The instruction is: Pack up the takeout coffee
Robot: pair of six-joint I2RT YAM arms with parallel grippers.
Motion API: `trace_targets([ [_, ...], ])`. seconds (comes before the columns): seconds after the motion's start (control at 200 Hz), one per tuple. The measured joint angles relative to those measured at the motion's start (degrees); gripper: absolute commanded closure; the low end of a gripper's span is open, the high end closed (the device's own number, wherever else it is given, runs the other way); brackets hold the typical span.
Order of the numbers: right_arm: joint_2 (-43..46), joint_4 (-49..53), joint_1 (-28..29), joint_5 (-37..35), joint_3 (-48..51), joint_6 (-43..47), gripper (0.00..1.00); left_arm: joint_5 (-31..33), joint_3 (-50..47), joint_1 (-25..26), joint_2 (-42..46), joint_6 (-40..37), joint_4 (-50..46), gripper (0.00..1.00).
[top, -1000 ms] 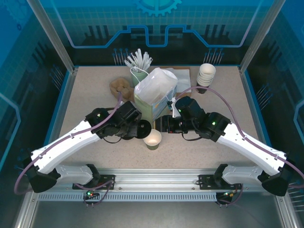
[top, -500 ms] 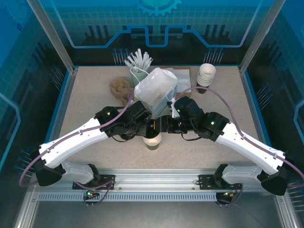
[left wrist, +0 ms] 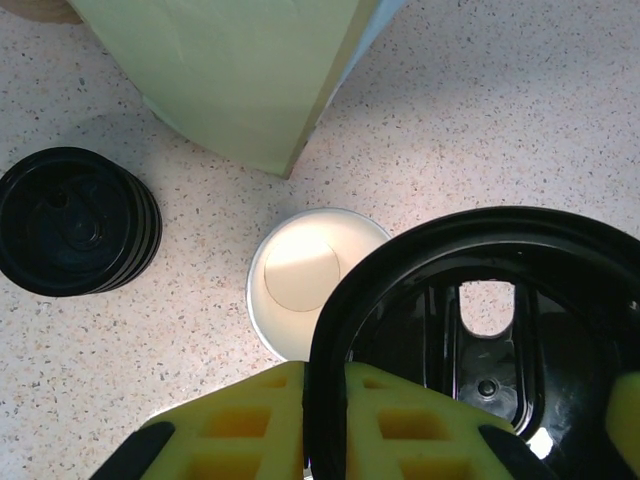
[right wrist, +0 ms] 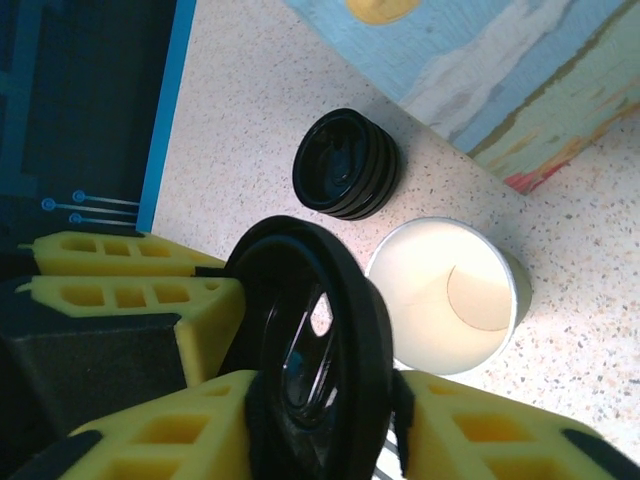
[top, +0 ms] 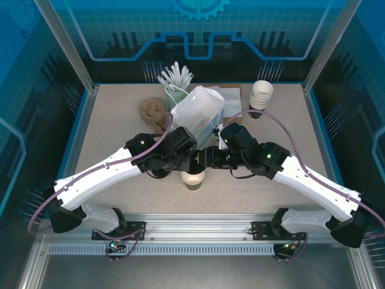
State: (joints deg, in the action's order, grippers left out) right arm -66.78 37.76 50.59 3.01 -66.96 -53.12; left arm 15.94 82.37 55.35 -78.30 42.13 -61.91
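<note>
The takeout coffee's paper cup [top: 192,179] stands open and lidless on the table in front of the paper bag [top: 195,114]. Its pale inside shows in the left wrist view [left wrist: 300,275] and the right wrist view [right wrist: 450,295]. A black lid [left wrist: 400,250] hangs on edge just above the cup, between the two grippers. My left gripper [left wrist: 325,385] is shut on the lid's rim. My right gripper [right wrist: 325,390] has the same lid [right wrist: 340,300] between its yellow fingers, not yet shut on it. Both grippers meet over the cup [top: 198,161].
A stack of black lids [left wrist: 75,220] sits left of the cup, close to the bag's corner [left wrist: 240,70]. White stacked cups [top: 261,94] stand at the back right, a holder of straws [top: 175,81] and a brown carrier [top: 152,110] at the back left.
My left gripper carried the lid right, from beside the cup to above it, meeting the right gripper. The right jaws narrowed around the lid. The cup stayed put.
</note>
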Motion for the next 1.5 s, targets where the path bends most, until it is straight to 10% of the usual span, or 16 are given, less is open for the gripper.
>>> trace_targets([
  [0.825, -0.2, 1.7, -3.4, 0.6, 1.7, 0.9, 0.92, 0.3, 2.0, 0.4, -1.0, 0.0, 1.0, 0.84],
  [1.096, 0.3, 3.5, -6.4, 1.4, 1.7, 2.0, 1.0, -1.8, 1.0, 0.4, 0.0, -3.7, 7.1, 0.52],
  [1.501, 3.7, 14.6, -21.2, 8.8, 1.7, 8.5, 1.0, -7.3, -3.1, 2.3, 6.1, -24.3, 21.3, 0.37],
])
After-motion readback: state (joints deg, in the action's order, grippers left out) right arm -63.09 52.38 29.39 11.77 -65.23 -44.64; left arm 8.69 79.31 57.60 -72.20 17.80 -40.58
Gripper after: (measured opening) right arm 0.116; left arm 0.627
